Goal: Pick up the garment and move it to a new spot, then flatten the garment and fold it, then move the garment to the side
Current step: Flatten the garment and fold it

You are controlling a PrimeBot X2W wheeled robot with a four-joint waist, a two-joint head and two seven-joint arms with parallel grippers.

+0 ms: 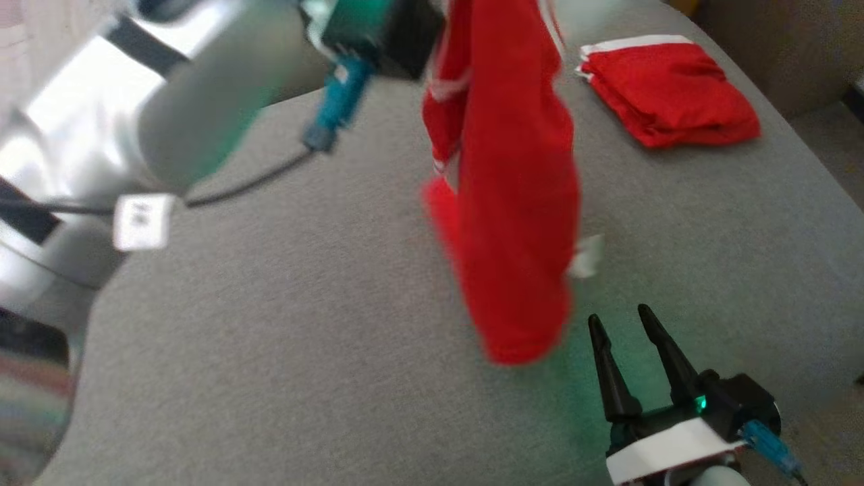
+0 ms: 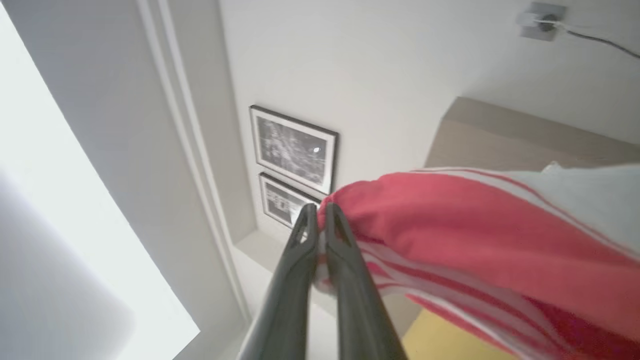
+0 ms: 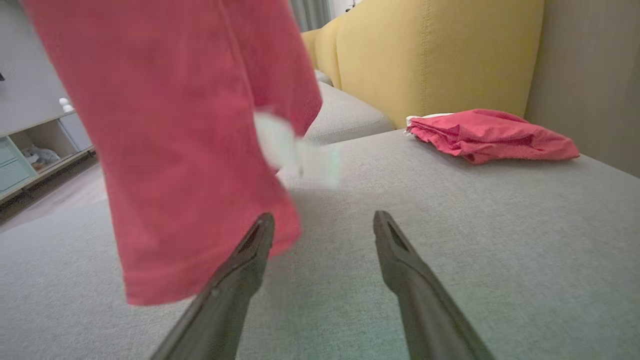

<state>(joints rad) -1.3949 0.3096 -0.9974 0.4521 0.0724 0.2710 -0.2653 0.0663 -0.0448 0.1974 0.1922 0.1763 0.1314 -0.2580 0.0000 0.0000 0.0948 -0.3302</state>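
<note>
A red garment [image 1: 513,202] with white stripes hangs in the air above the grey cushion [image 1: 304,324], its lower hem just off the fabric. In the left wrist view my left gripper [image 2: 320,212] is shut on the garment [image 2: 475,235], pinching its striped edge between the fingertips. From the right wrist camera the garment [image 3: 190,150] dangles at the left, a white tag [image 3: 295,150] on it. My right gripper [image 1: 617,320] stands open low at the right, beside the hem, with nothing between its fingers [image 3: 250,250].
A second red garment [image 1: 668,91], folded, lies at the far right of the cushion, also in the right wrist view [image 3: 490,135]. A yellow sofa back [image 3: 425,55] rises behind it. My pale left forearm [image 1: 135,108] and its cable cross the upper left.
</note>
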